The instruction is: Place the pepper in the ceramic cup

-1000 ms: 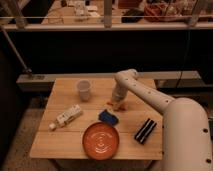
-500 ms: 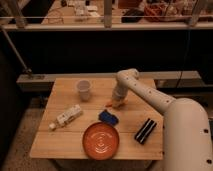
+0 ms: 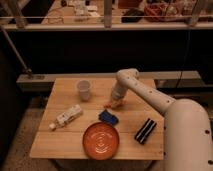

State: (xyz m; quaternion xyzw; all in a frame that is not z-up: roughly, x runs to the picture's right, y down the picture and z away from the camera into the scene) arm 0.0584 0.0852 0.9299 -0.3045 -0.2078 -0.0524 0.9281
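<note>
The pepper (image 3: 111,105) is a small orange-red item lying on the wooden table (image 3: 60,145), right of centre. My gripper (image 3: 116,101) is lowered right over it, touching or nearly touching it, and hides part of it. The ceramic cup (image 3: 84,90) is a small whitish cup standing upright at the back of the table, to the left of the gripper and apart from it.
A white bottle-shaped object (image 3: 66,116) lies on its side at the left. A blue item (image 3: 108,118) lies just in front of the pepper. A large round orange plate (image 3: 101,140) sits at the front. A black ribbed object (image 3: 145,131) lies at the front right.
</note>
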